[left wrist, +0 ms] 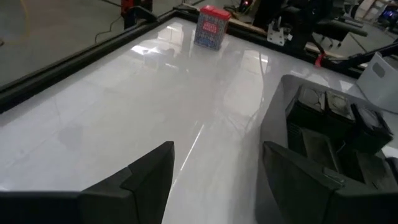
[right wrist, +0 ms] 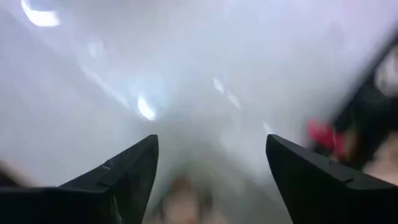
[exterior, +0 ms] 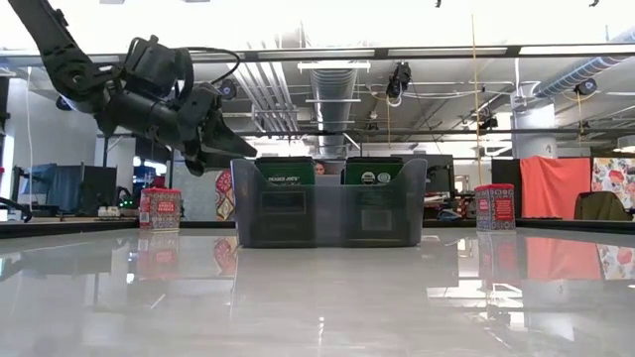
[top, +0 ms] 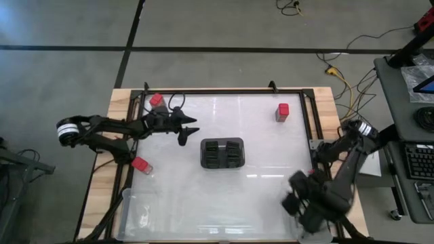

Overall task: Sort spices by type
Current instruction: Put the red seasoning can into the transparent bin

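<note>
Three red boxy spice containers stand on the white table: one near the far left corner [top: 156,99], one toward the far right [top: 283,112] [exterior: 494,206], one at the left side [top: 140,165] [exterior: 160,208]. Round grey-brown jars show, blurred, in the right wrist view. My left gripper [top: 188,129] [exterior: 226,142] hovers open above the table, left of the dark slotted holder [top: 222,153]; its wrist view looks past its fingers at the far-right red box [left wrist: 211,28]. My right gripper [top: 296,198] is open over the table's near right part, holding nothing.
The dark slotted holder [exterior: 327,203] [left wrist: 329,130] stands at the table's middle. A clear plastic bin [top: 139,213] sits at the near left corner. A black frame [top: 224,90] rims the table. A blurred red patch [right wrist: 323,134] shows in the right wrist view.
</note>
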